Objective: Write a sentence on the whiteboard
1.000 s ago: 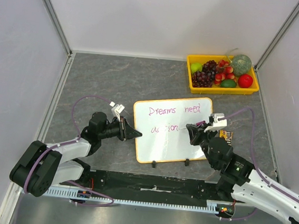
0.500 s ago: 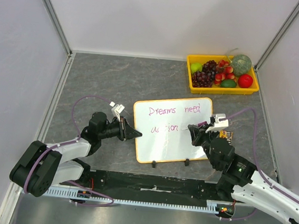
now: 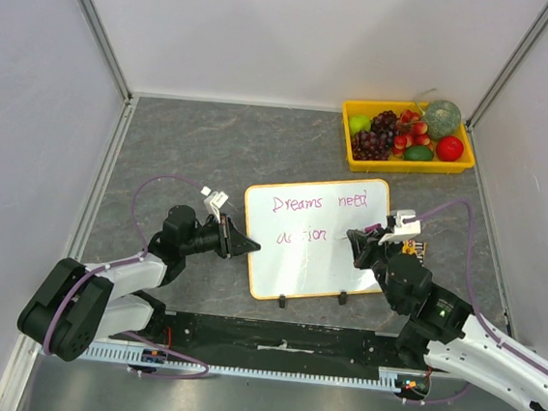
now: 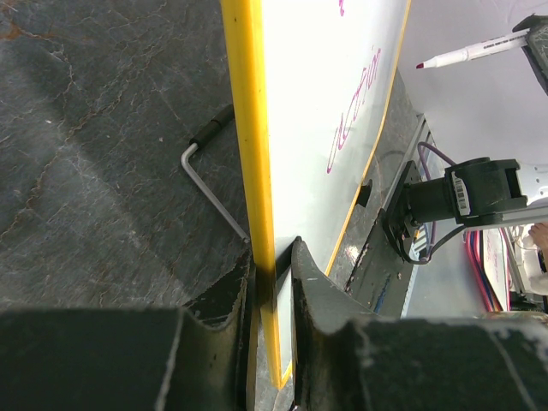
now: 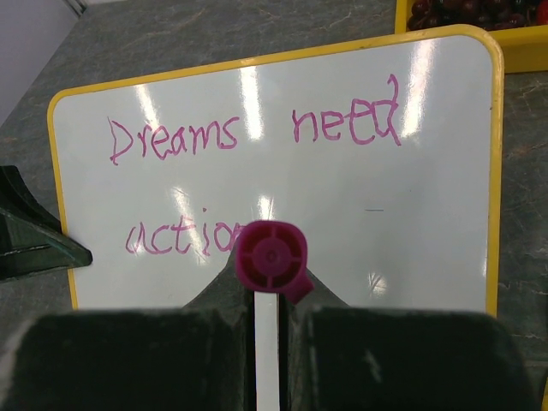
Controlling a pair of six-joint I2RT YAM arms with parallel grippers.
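Note:
The whiteboard [image 3: 320, 254] stands tilted on its two black feet at the table's middle, with "Dreams need" and "action" written in purple. My left gripper [image 3: 248, 246] is shut on its left edge; the left wrist view shows the jaws [image 4: 272, 265] clamped on the yellow-orange frame [image 4: 248, 128]. My right gripper [image 3: 358, 245] is shut on a purple marker [image 5: 271, 257], just right of the word "action" on the board [image 5: 342, 197]. The left wrist view shows the marker [image 4: 467, 56] with its tip held off the board's face.
A yellow tray [image 3: 349, 155] of fruit sits at the back right. A small yellow-and-black object [image 3: 416, 246] lies on the table beside the board's right edge. A metal stand leg [image 4: 210, 184] props the board from behind. Grey walls close in both sides.
My right gripper with the marker has drifted slightly right and toward the near edge, away from the end of "action". The left gripper and the board have not moved.

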